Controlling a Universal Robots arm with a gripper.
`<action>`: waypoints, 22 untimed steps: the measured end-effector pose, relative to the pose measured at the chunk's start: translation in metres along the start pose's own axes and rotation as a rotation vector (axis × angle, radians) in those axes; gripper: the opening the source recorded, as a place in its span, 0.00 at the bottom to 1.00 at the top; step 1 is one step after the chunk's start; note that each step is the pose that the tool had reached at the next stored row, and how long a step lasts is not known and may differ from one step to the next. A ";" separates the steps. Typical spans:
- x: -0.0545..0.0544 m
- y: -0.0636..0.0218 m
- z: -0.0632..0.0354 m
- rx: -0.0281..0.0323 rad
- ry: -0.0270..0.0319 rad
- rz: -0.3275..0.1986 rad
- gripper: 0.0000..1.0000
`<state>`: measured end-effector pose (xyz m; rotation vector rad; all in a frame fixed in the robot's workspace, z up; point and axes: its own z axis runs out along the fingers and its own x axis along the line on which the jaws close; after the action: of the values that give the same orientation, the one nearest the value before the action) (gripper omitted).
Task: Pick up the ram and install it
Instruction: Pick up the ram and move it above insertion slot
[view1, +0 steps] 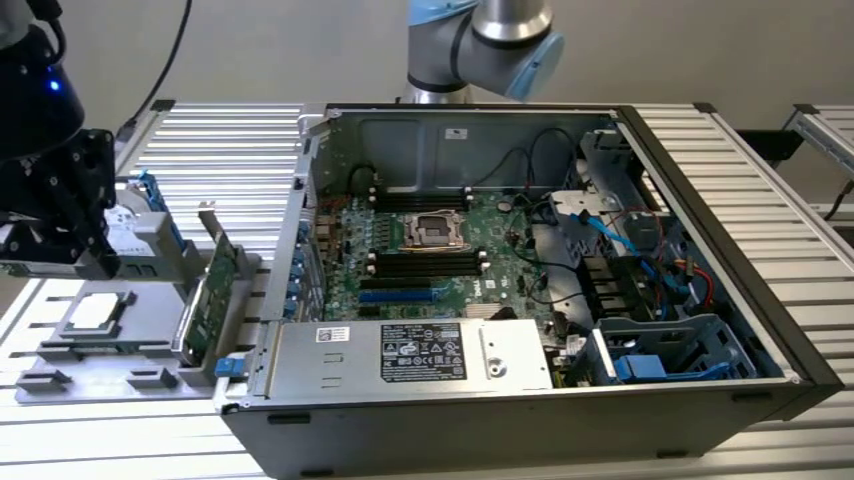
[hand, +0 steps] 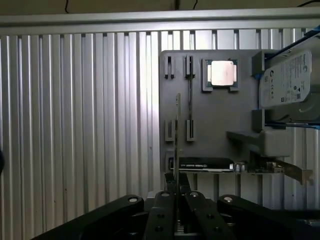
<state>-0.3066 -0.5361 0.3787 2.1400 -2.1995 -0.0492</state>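
In the wrist view the ram (hand: 177, 135) appears edge-on as a thin upright strip running out from between my fingers (hand: 164, 212). My gripper (hand: 177, 194) is shut on the ram, holding it over the grey fixture tray (hand: 210, 115), slightly to one side of its narrow holder slots (hand: 190, 130). In the exterior view my gripper (view1: 60, 245) hangs above the tray (view1: 80, 375) at the exterior view's left, well away from the open computer case (view1: 534, 420). The dark memory slots (view1: 420, 262) on the green motherboard sit beside the processor socket (view1: 435, 228).
The tray also carries a silver processor chip (hand: 222, 74), a hard drive (hand: 285, 80) and a tall green expansion card (view1: 214, 290) standing on edge. Inside the case are the power supply (view1: 414, 352), blue cables (view1: 607, 235) and a drive cage (view1: 674, 345). Ribbed aluminium table (hand: 75, 125) lies all around.
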 end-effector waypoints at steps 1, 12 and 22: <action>0.000 -0.0036 -0.0047 -0.0017 -0.0001 0.000 0.14; 0.000 -0.0467 -0.0566 -0.0246 0.0006 -0.001 0.14; -0.002 -0.0799 -0.0702 -0.0234 -0.0010 -0.002 0.14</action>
<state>-0.2217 -0.5344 0.4428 2.1307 -2.1861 -0.0758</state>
